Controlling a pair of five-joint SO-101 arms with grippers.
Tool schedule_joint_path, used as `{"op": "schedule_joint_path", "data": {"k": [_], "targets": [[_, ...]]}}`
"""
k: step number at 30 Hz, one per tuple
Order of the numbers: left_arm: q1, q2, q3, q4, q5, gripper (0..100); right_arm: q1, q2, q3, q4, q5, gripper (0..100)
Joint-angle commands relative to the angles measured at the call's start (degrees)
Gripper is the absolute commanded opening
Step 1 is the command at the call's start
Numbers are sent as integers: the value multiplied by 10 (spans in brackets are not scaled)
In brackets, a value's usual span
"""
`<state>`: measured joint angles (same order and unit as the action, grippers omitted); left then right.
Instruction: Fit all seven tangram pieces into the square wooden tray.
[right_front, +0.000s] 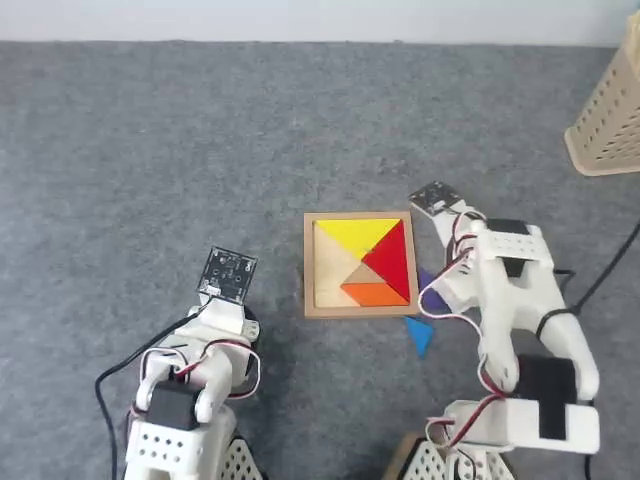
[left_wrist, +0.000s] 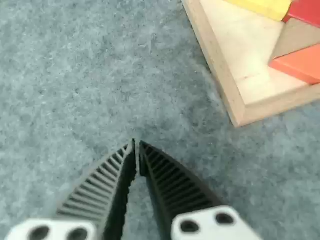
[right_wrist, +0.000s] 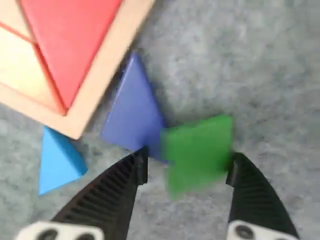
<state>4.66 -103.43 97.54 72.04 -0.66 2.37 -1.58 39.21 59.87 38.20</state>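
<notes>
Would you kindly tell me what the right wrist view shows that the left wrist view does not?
Right wrist view: a green square inside the open right gripper, beside a purple triangle and a blue triangle. Left wrist view: the shut left gripper, plus a yellow piece and an orange piece. Both: the wooden tray and red triangle.

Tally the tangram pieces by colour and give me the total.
yellow piece: 1
red piece: 1
orange piece: 1
brown piece: 1
light blue piece: 1
violet-blue piece: 1
green piece: 1
Total: 7
</notes>
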Motion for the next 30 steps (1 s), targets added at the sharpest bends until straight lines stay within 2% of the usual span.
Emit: {"op": "schedule_joint_path", "data": {"k": [1,6,11,16,20,23,30], "targets": [[-2,-11,-10,4,4,12,34,16,-43,5,-2,264],[-2,-11,-10,4,4,12,34,22,-77,20,4,264],[-2,-11,-10,4,4,12,36,29,-89,25,63,266],[-2,-11,-10,4,4,12,38,82,-112,25,63,259],[-2,-11,-10,4,4,12,36,129,-130,27,59,110],[-2,-11,-10,4,4,12,38,139,-157,47,22,7],[-2,-11,-10,4,4,12,33,90,-188,83,-51,6]]}}
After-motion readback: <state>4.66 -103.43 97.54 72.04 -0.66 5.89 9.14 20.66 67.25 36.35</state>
